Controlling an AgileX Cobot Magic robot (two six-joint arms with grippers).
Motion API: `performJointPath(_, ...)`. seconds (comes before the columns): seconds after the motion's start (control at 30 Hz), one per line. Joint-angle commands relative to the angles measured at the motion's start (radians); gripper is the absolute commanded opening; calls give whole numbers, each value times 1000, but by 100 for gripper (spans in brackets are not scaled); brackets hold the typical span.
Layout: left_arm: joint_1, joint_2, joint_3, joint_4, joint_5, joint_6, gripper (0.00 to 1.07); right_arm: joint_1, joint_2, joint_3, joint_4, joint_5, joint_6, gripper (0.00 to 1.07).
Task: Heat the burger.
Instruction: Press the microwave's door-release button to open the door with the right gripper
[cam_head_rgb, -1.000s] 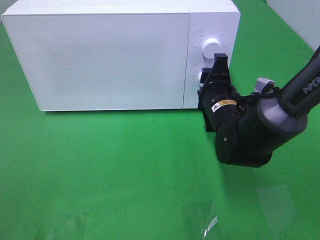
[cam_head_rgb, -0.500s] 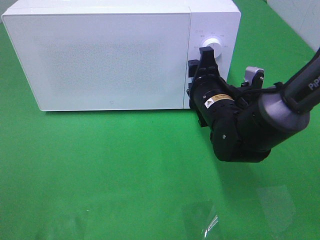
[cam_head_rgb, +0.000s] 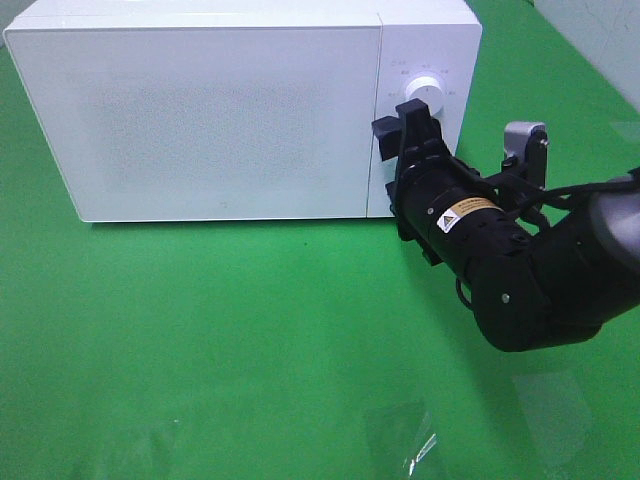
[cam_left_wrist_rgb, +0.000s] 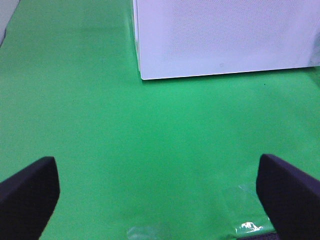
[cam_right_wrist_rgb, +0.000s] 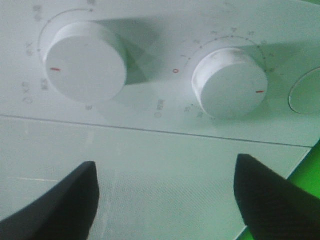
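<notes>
The burger is out of view. A white microwave (cam_head_rgb: 220, 110) stands at the back of the green cloth with its door closed. My right gripper (cam_head_rgb: 390, 160) is up against its front, at the seam between door and control panel, open with nothing between the fingers. In the right wrist view the right gripper (cam_right_wrist_rgb: 165, 190) sits just beside two white knobs, one (cam_right_wrist_rgb: 87, 62) with its red mark turned sideways and the other (cam_right_wrist_rgb: 230, 82) inside a numbered dial. My left gripper (cam_left_wrist_rgb: 160, 195) hangs open over bare cloth, well back from the microwave's (cam_left_wrist_rgb: 225, 35) corner.
Only the upper knob (cam_head_rgb: 420, 95) shows in the high view; the right arm covers the lower one. Shiny clear patches (cam_head_rgb: 415, 445) lie on the cloth near the front edge. A pale surface (cam_head_rgb: 600, 30) borders the cloth at the back right.
My right gripper has opened wider and slid left across the control panel toward the door seam. The arm behind it swung out to the right. The left arm has not moved.
</notes>
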Motion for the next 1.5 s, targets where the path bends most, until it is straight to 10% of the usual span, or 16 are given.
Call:
performJointPath(0.03, 3, -20, 3, -2, -13, 2, 100, 4, -87, 16, -35, 150, -176, 73)
performJointPath(0.7, 3, -20, 3, -2, -13, 2, 100, 1, -425, 10, -58, 850, -1052, 73)
performJointPath(1.5, 3, -20, 3, -2, -13, 2, 100, -46, -804, 10, -341, 1559, -1118, 77)
